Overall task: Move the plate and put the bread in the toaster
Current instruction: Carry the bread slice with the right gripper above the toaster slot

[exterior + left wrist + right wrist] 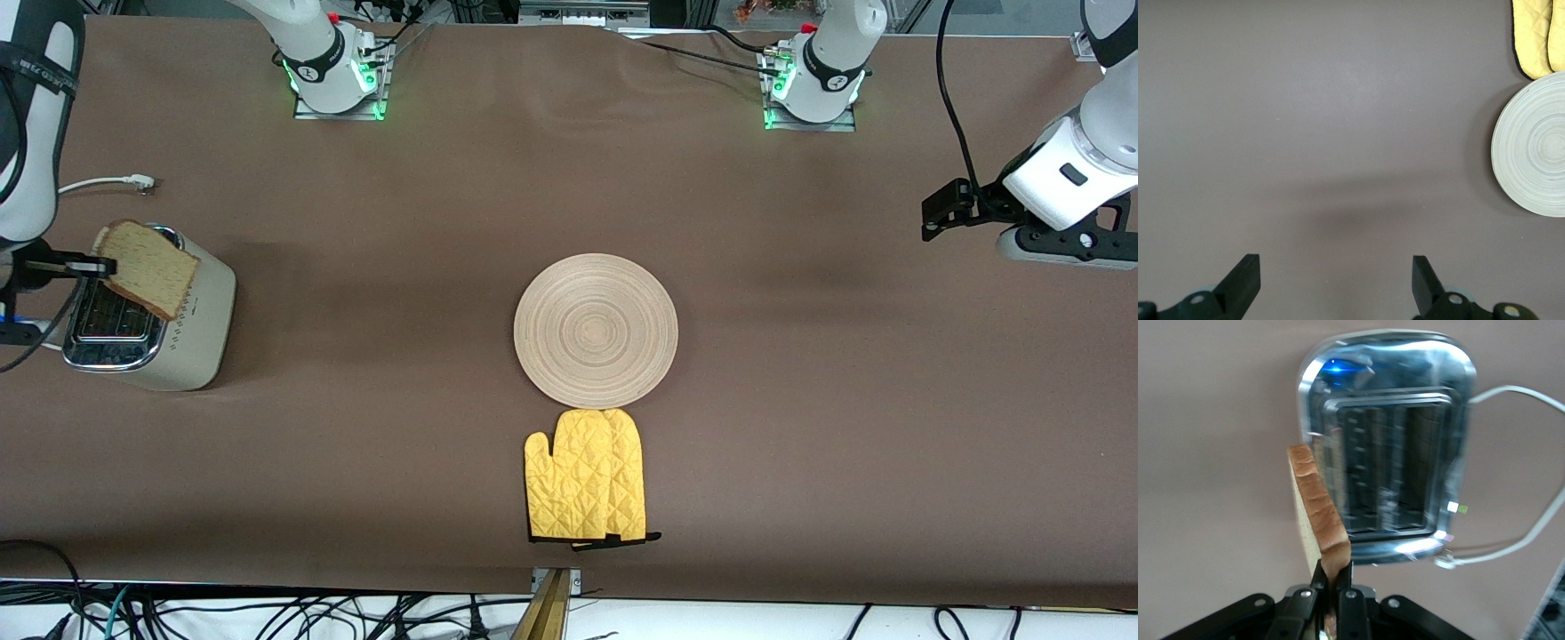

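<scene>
My right gripper (100,265) is shut on the bread (149,267), a brown slice held on edge and tilted in the air over the chrome top of the cream toaster (191,342). In the right wrist view the bread (1317,513) hangs beside the toaster (1405,360), just off its two slots and inside neither, with the gripper (1333,572) pinching the slice's lower end. The round wooden plate (596,331) lies at the table's middle with nothing on it. My left gripper (944,210) hangs open and waits over the left arm's end of the table, with bare cloth between its fingers (1245,273).
A yellow oven mitt (587,476) lies just nearer the front camera than the plate, almost touching its rim. The toaster's white cord (107,184) trails on the cloth toward the right arm's base. The plate (1535,153) and mitt (1533,37) show in the left wrist view.
</scene>
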Controlling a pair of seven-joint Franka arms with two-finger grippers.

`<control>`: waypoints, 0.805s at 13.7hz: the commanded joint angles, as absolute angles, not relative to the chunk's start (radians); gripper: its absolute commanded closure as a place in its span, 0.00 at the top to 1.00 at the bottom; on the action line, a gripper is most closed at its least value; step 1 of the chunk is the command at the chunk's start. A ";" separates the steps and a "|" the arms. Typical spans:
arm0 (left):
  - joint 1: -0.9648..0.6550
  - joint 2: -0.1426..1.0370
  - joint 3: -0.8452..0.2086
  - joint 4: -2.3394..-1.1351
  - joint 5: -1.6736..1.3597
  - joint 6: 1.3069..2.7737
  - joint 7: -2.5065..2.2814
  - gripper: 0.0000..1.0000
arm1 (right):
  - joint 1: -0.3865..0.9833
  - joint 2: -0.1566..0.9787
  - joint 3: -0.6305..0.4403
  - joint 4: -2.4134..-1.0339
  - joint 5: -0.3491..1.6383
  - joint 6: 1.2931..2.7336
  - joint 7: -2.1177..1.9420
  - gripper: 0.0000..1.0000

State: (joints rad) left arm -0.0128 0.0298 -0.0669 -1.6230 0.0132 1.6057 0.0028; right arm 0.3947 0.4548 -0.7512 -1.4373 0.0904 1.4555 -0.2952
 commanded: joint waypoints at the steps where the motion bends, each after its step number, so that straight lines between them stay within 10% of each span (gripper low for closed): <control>1: -0.023 0.023 -0.072 -1.617 0.029 1.597 0.008 1.00 | 0.408 0.451 -0.798 -1.433 0.032 1.462 -0.377 0.00; 11: -0.021 0.023 -0.071 -1.614 0.031 1.595 0.008 1.00 | 0.367 0.489 -0.861 -1.433 0.021 1.555 -0.586 0.00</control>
State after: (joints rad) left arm -0.0161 0.0297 -0.0717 -1.6214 0.0132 1.6057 0.0027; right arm 0.3821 0.4704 -0.8556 -1.4379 0.0329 1.5282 -0.5386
